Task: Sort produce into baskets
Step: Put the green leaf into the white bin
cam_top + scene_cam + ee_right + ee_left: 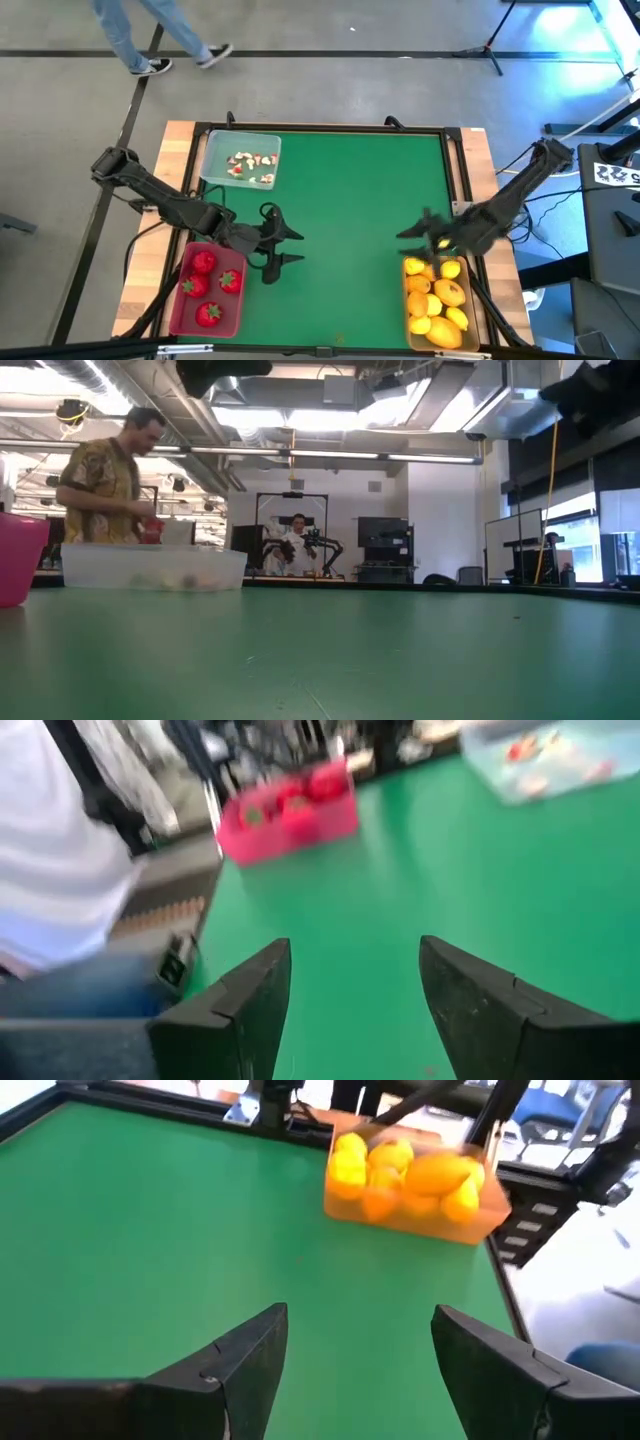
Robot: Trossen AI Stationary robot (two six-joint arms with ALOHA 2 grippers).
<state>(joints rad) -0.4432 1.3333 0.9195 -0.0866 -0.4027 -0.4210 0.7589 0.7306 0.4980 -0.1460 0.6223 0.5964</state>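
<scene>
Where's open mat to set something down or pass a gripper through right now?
The green mat is bare through the middle, between the left gripper and right gripper, both open and empty, and from the clear tray across the far side. Crowded: the near corners, with the red tray and the yellow tray.

A robotics lab in an open industrial hall is showing here: exposed ceiling ducts (330,390) and strip lights are running overhead, another robot arm rig (300,545) is standing in the background beside monitors (383,532), a tripod (490,45) is standing on the concrete floor, and a person (110,480) is working at a bench.
</scene>
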